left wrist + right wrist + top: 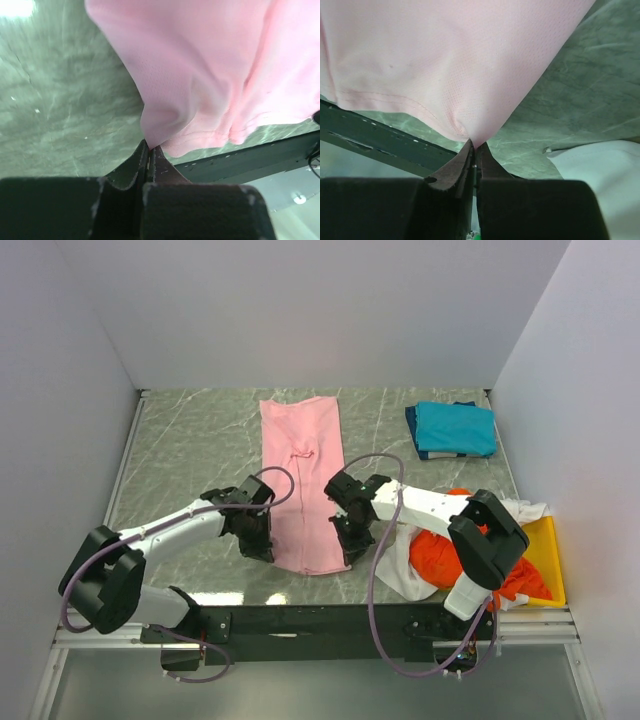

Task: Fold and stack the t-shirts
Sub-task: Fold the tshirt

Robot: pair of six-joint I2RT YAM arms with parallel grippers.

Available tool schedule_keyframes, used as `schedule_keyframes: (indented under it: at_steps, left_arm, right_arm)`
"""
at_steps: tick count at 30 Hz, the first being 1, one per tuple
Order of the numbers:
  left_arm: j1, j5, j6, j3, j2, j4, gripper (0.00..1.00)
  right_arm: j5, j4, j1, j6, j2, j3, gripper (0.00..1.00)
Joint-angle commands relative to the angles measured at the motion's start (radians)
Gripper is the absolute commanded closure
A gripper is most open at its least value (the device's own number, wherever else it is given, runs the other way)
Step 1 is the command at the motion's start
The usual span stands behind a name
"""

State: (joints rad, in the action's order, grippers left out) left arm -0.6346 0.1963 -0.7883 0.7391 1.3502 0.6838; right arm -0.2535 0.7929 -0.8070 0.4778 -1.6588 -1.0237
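Observation:
A light pink t-shirt lies as a long narrow strip down the middle of the table. My left gripper is shut on its near left corner. My right gripper is shut on its near right corner. Both corners are lifted a little off the table. A folded teal-blue t-shirt lies at the back right. An orange-red t-shirt and a white t-shirt lie bunched at the front right, under my right arm.
A yellow tray sits at the front right edge under the bunched shirts. The table's dark front rail runs just in front of the grippers. White walls close in the table on three sides.

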Motion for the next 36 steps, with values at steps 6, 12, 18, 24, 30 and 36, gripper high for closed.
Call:
schedule_keyframes:
  at_steps: [6, 12, 18, 24, 30, 36]
  left_arm:
    - [0.019, -0.1, 0.083, 0.157, 0.035, 0.056, 1.0]
    - [0.093, -0.124, 0.147, 0.255, 0.078, 0.071, 1.0]
    - [0.177, -0.113, 0.193, 0.35, 0.135, 0.042, 1.0]
    - [0.234, -0.083, 0.207, 0.424, 0.213, -0.018, 1.0]
    - [0.285, -0.067, 0.215, 0.516, 0.316, -0.066, 1.0]
    - [0.315, -0.06, 0.235, 0.623, 0.411, -0.087, 1.0]
  right_arm:
    - [0.095, 0.111, 0.041, -0.01, -0.002, -0.148, 1.0]
    - [0.141, 0.143, 0.083, -0.021, -0.025, -0.243, 1.0]
    - [0.175, 0.152, 0.138, -0.054, -0.093, -0.38, 1.0]
    - [0.194, 0.157, 0.189, -0.061, -0.188, -0.545, 1.0]
    - [0.221, 0.16, 0.215, -0.079, -0.305, -0.708, 1.0]
    - [0.252, 0.186, 0.247, -0.094, -0.403, -0.867, 1.0]
